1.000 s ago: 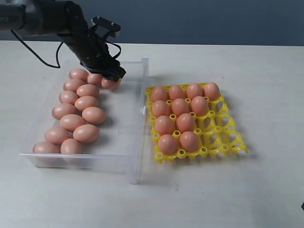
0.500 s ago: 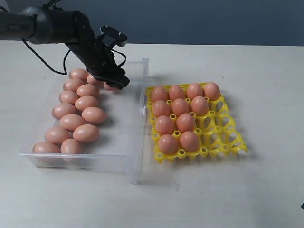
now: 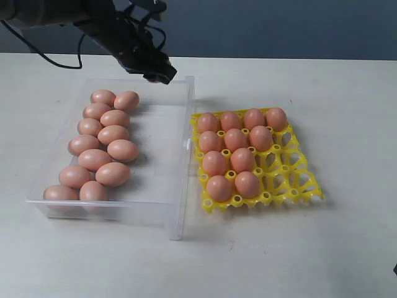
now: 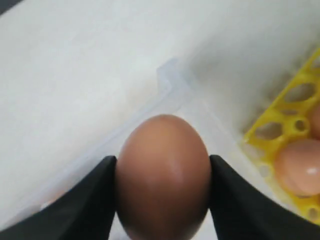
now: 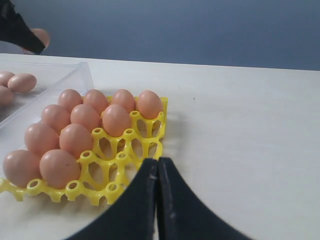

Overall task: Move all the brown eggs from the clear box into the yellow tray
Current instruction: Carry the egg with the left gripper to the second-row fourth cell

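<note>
My left gripper [image 4: 162,197] is clamped on one egg [image 4: 162,165]. The two dark fingers [image 4: 92,205] press its flanks, and the shell fills the gap between them. As far as I can judge from the wrist view, the egg's long axis runs along the fingers, with one end pointing out past the tips, so it should go down end-first into a cup. Directly beneath the fingers is the far corner of the clear box [image 3: 181,205]. In the exterior view the left gripper [image 3: 154,69] hangs above that back wall, clear of the brown eggs [image 3: 99,146] lying in two rows further along the box floor. Outward from the fingers, across the box's side wall and towards my right arm's half, is the yellow tray [image 3: 301,183]. It looks filled on the side nearest the box, and the open cups are on the side farthest from the fingers. I judge the carry has to cross the wall and the seated eggs [image 3: 236,149] before it can descend. The right gripper [image 5: 158,165] is pinched closed on nothing, raised well off from the tray. It is farther from the tray, and the egg is with the left.
</note>
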Motion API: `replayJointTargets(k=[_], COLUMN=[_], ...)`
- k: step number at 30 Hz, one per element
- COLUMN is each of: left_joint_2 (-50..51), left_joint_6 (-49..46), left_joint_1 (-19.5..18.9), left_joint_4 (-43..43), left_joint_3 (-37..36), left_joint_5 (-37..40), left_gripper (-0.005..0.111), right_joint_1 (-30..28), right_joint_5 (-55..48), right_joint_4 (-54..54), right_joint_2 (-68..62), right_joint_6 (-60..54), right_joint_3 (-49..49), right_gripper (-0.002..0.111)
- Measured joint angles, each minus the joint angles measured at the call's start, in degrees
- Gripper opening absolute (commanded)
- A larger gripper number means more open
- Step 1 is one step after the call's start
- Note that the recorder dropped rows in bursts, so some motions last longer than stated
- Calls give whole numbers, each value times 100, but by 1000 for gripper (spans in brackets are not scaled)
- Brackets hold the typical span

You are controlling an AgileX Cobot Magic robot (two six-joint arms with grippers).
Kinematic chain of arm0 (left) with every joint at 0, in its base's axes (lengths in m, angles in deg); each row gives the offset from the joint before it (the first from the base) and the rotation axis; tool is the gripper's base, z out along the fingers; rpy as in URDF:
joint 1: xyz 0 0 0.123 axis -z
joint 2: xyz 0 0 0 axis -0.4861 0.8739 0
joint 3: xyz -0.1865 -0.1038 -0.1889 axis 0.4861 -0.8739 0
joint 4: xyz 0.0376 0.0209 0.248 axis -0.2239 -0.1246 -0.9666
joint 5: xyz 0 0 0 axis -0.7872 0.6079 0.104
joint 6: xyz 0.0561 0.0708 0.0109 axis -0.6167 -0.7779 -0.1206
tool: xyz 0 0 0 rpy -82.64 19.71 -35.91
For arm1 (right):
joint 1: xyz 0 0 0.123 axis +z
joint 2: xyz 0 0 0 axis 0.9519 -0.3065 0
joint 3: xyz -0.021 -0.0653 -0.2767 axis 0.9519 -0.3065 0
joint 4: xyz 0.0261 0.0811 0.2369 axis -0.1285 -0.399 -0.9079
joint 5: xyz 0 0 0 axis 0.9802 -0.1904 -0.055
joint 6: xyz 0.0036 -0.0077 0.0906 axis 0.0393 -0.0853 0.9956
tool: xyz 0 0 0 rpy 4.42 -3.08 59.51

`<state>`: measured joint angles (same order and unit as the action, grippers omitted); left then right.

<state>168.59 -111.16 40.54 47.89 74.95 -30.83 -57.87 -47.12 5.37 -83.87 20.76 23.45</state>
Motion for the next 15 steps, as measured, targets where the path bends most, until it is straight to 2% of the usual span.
replayJointTargets(k=[2,3,5,6,7,10,15], left_joint_2=[-195,-304,-380,-411,-425,-425,-315], left_joint_6=[-806,-1423,-2083,-2561,-3068,-4164,-6192], left_joint_1=[57,198,439,696,975,1442,1987], left_joint_4=[794,1463,2231,2869,3385,4467,6576], left_joint_3=[10,10,-2,-64,-209,-614,-979], left_joint_5=[84,168,234,218,53,-375,-692], left_gripper=[0,0,0,0,0,0,0], right_joint_1=[0,0,0,0,0,0,0], right_joint_5=[0,0,0,0,0,0,0], right_joint_4=[0,0,0,0,0,0,0], right_joint_2=[0,0,0,0,0,0,0], right_joint_6=[0,0,0,0,0,0,0], right_joint_3=[0,0,0,0,0,0,0], right_gripper=[1,1,1,1,1,1,1])
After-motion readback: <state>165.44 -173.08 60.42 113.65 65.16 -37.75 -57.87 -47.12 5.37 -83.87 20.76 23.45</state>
